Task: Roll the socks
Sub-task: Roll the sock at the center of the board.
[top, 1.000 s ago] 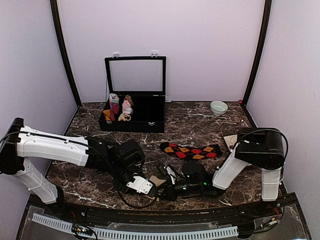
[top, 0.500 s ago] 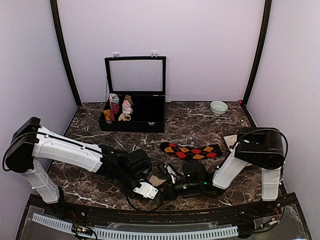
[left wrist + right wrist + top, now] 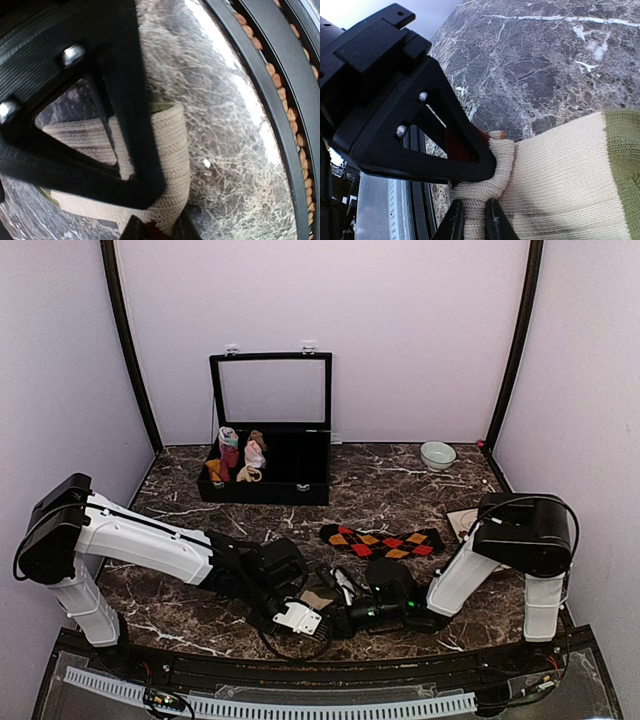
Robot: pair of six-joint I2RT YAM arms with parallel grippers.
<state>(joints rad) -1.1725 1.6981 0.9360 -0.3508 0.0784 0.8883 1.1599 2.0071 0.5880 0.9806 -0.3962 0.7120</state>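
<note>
My right jaws pinch the cream sock [image 3: 560, 175] at a bunched fold. My left jaws sit narrow on its dark red part, and both are at the near edge of the counter [image 3: 400, 490]. I judge the roll barely begun: the sock is gathered, not yet a tight bundle. The argyle sock [image 3: 382, 541] lies flat just behind, untouched, so most of the job is left.
</note>
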